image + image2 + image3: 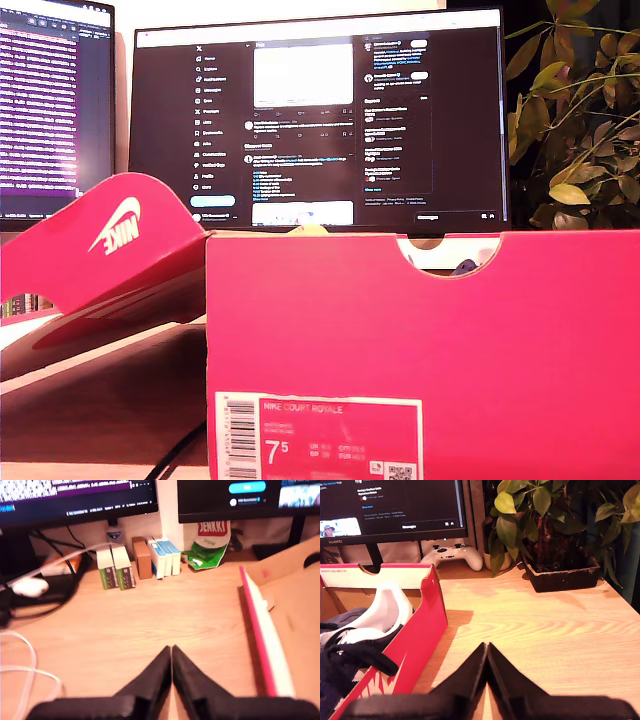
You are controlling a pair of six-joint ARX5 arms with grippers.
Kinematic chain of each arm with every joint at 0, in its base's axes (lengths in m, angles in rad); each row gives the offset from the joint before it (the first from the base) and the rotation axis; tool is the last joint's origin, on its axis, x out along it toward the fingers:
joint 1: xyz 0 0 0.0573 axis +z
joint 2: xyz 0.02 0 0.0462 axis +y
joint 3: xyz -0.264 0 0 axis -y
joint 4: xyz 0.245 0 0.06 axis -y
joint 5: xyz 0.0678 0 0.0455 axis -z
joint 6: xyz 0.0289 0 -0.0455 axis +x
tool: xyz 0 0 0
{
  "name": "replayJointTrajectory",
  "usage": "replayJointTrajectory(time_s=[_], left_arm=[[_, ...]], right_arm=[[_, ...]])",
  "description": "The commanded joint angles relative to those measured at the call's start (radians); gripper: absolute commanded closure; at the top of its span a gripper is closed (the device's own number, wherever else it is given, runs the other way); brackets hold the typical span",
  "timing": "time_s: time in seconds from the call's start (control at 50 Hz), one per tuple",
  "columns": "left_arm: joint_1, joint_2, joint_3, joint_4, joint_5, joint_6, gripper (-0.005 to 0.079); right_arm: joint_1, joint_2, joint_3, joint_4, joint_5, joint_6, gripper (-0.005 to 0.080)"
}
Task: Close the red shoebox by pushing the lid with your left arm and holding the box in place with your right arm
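The shoebox (430, 340) is red and open, and it sits on the wooden desk (545, 625), filling the exterior view's right and middle. Its lid (100, 245) is tipped back toward the exterior view's left, with a white logo on it. Inside the box lies a shoe (360, 630), white and dark with black laces. A white label (318, 438) with "7.5" is stuck low on the box's front. Behind the box stand two monitors (320, 110) with dark screens. A leafy plant (545, 525) in a dark pot stands on the desk beside the box, and a white game controller (452, 556) lies under a screen. In the first wrist view, small cartons (140, 560), a green and white bag (210, 545) and white cables (30, 580) are on the desk. My first gripper (171, 652) is closed with nothing in it, beside the lid's edge but not touching. My second gripper (486, 647) is closed too and holds nothing, just beside the box's side wall. Neither arm shows in the exterior view. The label's small print is too tiny to read.
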Motion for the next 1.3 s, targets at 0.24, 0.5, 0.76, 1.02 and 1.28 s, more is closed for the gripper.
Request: replayJointTrajectory(time_s=[0.24,0.5,0.76,1.02,1.28], left_arm=[[-0.002,-0.009,-0.014,0.059,0.119,-0.248,0.0761],[-0.002,-0.003,0.068,0.056,0.239,-0.292,0.0761],[-0.002,0.171,0.138,0.058,0.312,-0.351,0.0761],[0.003,0.448,0.244,0.1,0.341,-0.289,0.0761],[0.065,0.752,0.367,0.112,0.442,-0.214,0.0761]], right_arm=[[0.003,-0.006,0.004,0.037,-0.089,0.232,0.0764],[0.003,-0.004,0.114,-0.05,-0.116,0.238,0.0764],[0.003,0.078,0.202,-0.132,-0.117,0.302,0.0764],[0.003,0.269,0.29,-0.124,-0.144,0.308,0.0764],[0.002,0.492,0.343,-0.049,-0.196,0.305,0.0764]])
